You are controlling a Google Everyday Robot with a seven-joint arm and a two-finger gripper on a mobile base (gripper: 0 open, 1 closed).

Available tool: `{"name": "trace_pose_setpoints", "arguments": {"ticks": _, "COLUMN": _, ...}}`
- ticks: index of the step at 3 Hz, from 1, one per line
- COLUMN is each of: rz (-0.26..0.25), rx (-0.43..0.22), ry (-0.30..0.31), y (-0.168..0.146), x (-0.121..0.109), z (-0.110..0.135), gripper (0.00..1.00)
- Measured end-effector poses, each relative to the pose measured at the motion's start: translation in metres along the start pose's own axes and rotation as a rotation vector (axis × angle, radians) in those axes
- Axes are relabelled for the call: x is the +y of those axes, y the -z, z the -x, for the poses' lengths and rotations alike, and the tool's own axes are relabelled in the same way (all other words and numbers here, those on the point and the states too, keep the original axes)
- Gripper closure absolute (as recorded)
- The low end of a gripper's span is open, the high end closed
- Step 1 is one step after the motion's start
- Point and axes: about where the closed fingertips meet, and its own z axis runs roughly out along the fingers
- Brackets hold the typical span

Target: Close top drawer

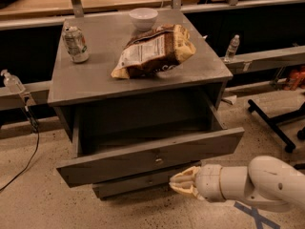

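The top drawer (109,165) of the grey cabinet is pulled well out, and its inside looks empty. Its wide front panel slants across the frame, with a small metal knob (158,160) at its centre. My gripper (178,184) is low at the front right. It sits just under the panel's lower edge, right of the knob and in front of the lower drawer (125,186). Its cream fingers (187,176) are drawn together and point left, holding nothing. The white arm reaches in from the right edge.
A soda can (76,43), a white bowl (143,18) and a chip bag (155,51) lie on the cabinet top. A black chair base (271,123) stands on the floor at right. A cable (26,159) runs at left. Blue tape (255,216) marks the floor.
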Motion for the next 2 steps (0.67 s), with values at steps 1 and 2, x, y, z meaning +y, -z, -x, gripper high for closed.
{"name": "trace_pose_setpoints", "arguments": {"ticks": 1, "rz": -0.087, "rx": 0.054, "ry": -0.003, "y": -0.024, "x": -0.016, "z": -0.019, "gripper": 0.93}}
{"name": "trace_pose_setpoints", "arguments": {"ticks": 2, "rz": -0.237, "rx": 0.118, "ry": -0.050, "y": -0.053, "x": -0.064, "z": -0.036, "gripper": 1.00}}
